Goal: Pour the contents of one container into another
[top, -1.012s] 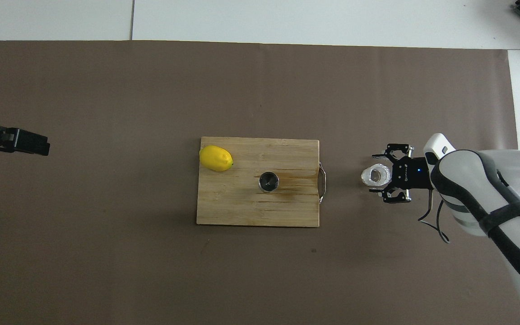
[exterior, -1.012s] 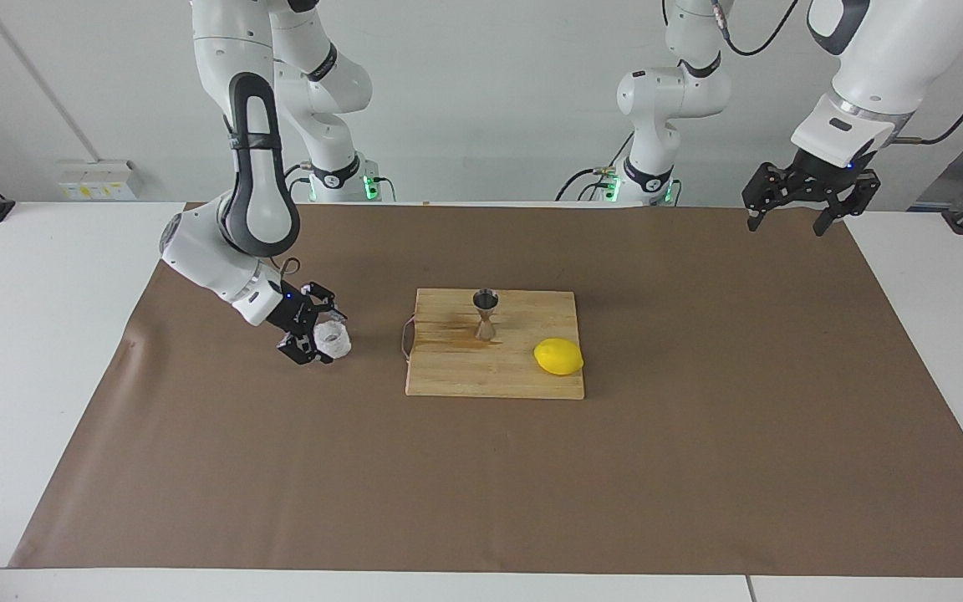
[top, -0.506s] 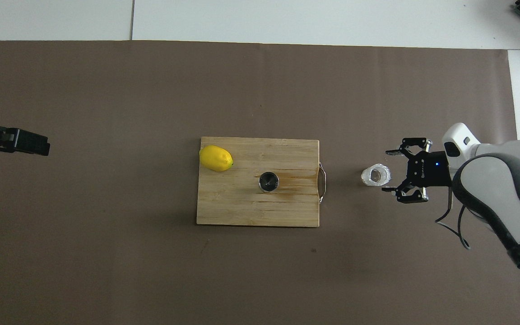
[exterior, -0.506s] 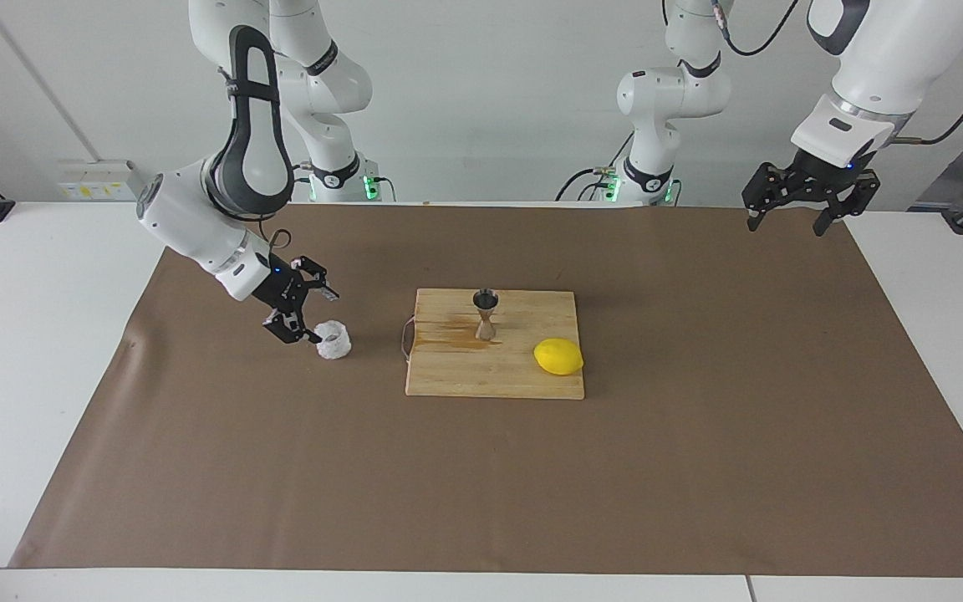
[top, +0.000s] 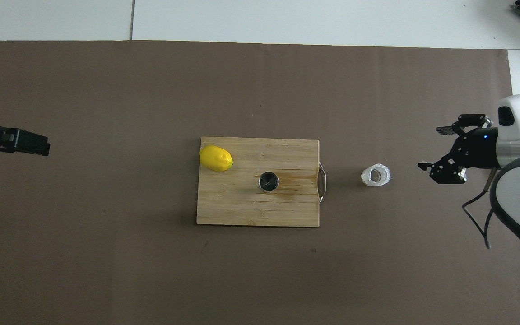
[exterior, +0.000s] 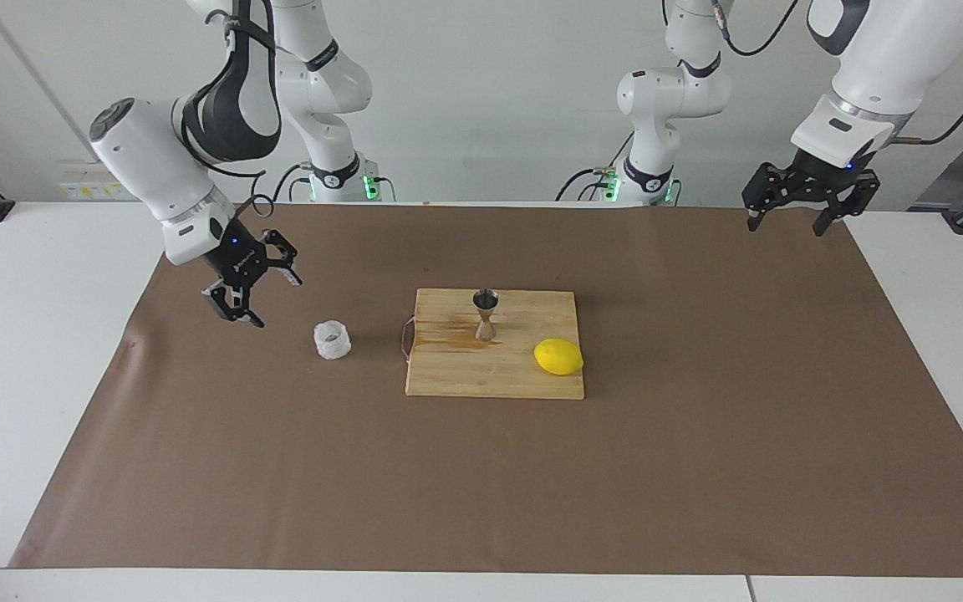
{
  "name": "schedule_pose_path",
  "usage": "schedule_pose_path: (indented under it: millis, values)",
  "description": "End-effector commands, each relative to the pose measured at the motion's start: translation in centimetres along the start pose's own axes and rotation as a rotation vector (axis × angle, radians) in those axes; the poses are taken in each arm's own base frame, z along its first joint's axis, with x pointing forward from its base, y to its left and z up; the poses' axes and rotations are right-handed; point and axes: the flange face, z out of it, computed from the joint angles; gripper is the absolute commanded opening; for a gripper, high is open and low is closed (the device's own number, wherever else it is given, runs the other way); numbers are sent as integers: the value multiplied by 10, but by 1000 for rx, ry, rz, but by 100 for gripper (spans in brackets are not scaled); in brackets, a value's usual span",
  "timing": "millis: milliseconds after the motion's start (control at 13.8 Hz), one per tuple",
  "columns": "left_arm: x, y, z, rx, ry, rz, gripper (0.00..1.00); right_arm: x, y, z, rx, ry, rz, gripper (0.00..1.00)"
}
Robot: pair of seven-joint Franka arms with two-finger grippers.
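The right gripper (exterior: 257, 298) hung empty, fingers apart, beside the white cup (exterior: 332, 340); the left gripper (exterior: 789, 216) waited, fingers apart.

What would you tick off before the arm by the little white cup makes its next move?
1. White cup upright on the brown mat, beside the board: ok.
2. Steel jigger upright on the cutting board: ok.
3. Right gripper open and empty, up over the mat, apart from the cup: ok.
4. Left gripper open, waiting over the mat's edge at its own end: ok.
5. Lemon on the board, apart from the jigger: ok.
6. Whether the jigger holds liquid: cannot tell; a wet-looking stain marks the board beside it.
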Motion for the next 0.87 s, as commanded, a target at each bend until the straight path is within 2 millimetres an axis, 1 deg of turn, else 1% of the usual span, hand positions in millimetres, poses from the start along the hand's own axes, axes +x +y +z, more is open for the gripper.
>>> schedule_pose_path:
  millis: [0, 217, 361, 506, 651, 795]
  values:
    - [-3, -2, 1, -10, 2, 10, 100, 8, 16, -34, -64, -80, 167, 100]
    - [-3, -2, 2, -10, 0, 10, 100, 18, 18, -55, -121, -101, 421, 100]
    - [-3, -1, 1, -11, 2, 12, 100, 19, 14, -61, -133, -115, 610, 100]
    - [-3, -2, 1, -10, 2, 10, 100, 22, 15, -69, -170, -123, 776, 100]
    - [-3, -2, 2, -10, 0, 10, 100, 29, 15, -84, -205, -139, 907, 100]
    - [-3, -2, 2, -10, 0, 10, 100, 39, 14, -107, -239, -177, 1000, 100]
